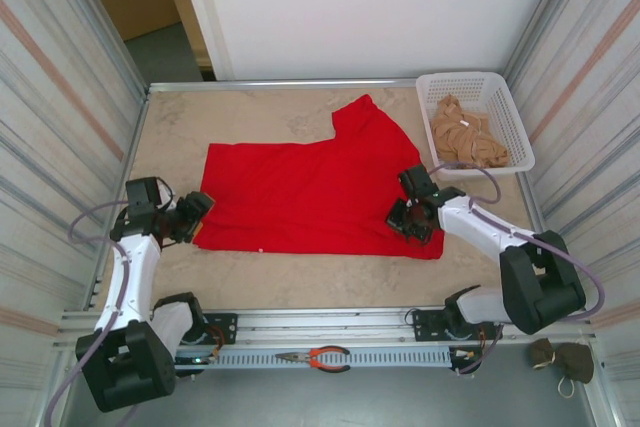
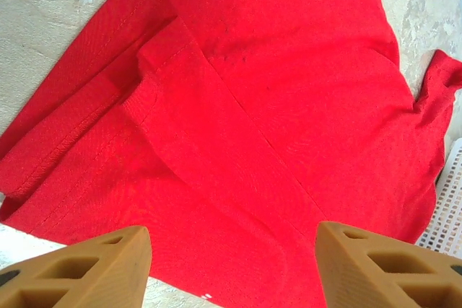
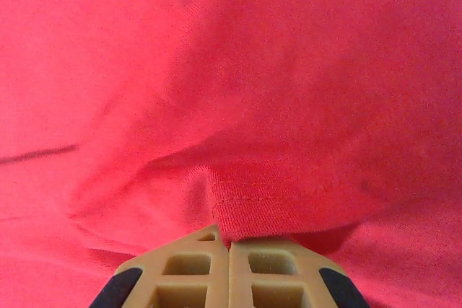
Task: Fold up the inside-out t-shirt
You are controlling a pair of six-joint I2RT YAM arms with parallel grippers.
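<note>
The inside-out t-shirt (image 1: 310, 192) lies spread on the table, bright red, one sleeve pointing to the back. My left gripper (image 1: 195, 215) hovers at its left edge. In the left wrist view the gripper (image 2: 231, 242) is open, with the red cloth (image 2: 274, 106) and a folded-over sleeve below the tan fingers and nothing between them. My right gripper (image 1: 408, 219) sits on the shirt's right front part. In the right wrist view it (image 3: 229, 239) is shut, a stitched hem of the t-shirt (image 3: 231, 70) pinched at the fingertips.
A white basket (image 1: 520, 147) at the back right holds a tan-beige garment (image 1: 462, 135); its mesh wall (image 2: 447, 214) shows beside the shirt. Orange-handled pliers (image 1: 318, 357) lie on the front rail. Striped walls bound the table (image 1: 250, 117) on both sides.
</note>
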